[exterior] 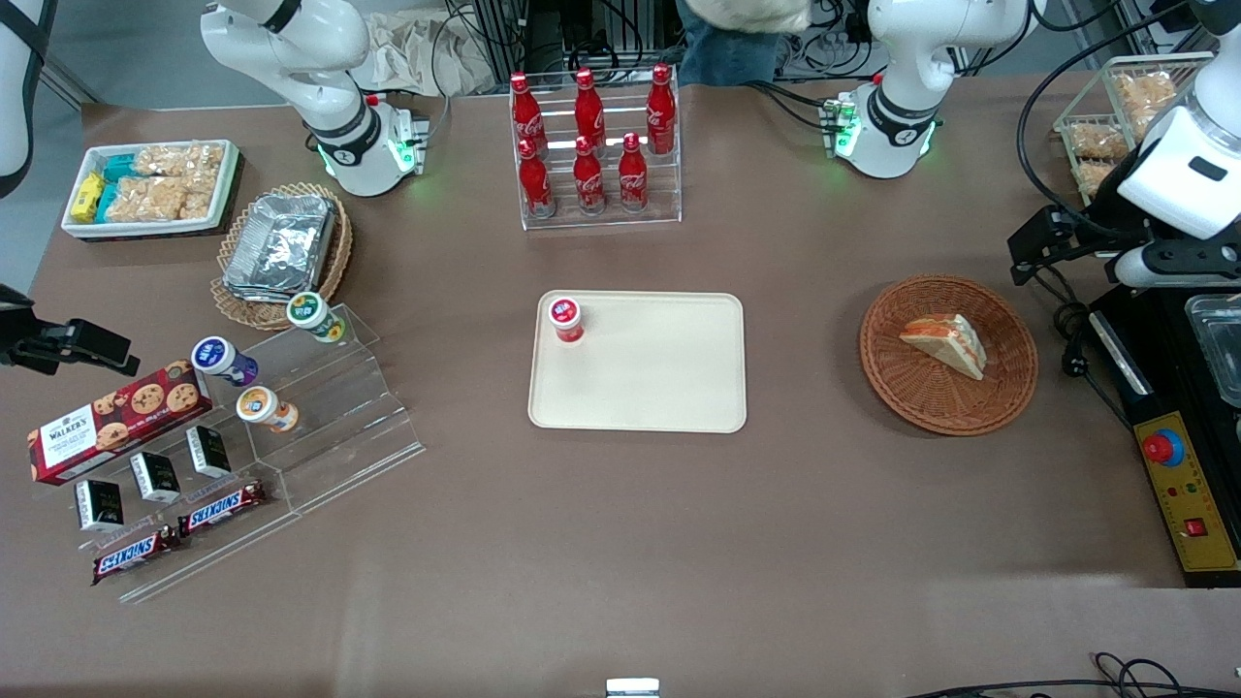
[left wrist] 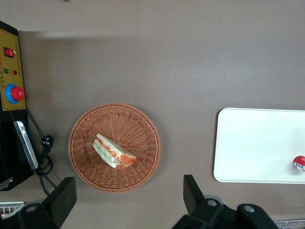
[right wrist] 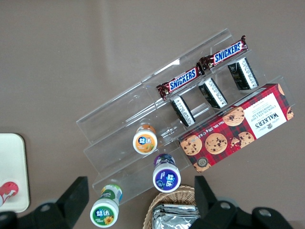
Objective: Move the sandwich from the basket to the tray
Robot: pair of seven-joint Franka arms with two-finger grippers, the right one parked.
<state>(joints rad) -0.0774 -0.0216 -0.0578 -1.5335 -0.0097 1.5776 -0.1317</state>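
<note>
Sandwich (left wrist: 113, 151) is seen lying in the basket (left wrist: 143, 125), right of frame in the front view. Gripper (left wrist: 128, 202) is held above, jaws spread for descent. Tray (exterior: 679, 388) awaits mid-bench.

We had the front view high, looking down over the whole table (exterior: 620, 543). The left wrist camera faced straight down above the basket (left wrist: 83, 160), gripper (left wrist: 128, 202) spread wide; both views shared basket and tray (exterior: 669, 388).

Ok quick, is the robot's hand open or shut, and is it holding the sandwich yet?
Gripper: jaws open, holding nothing, hovering above the table beside the basket. The sandwich lies in the basket.
</note>
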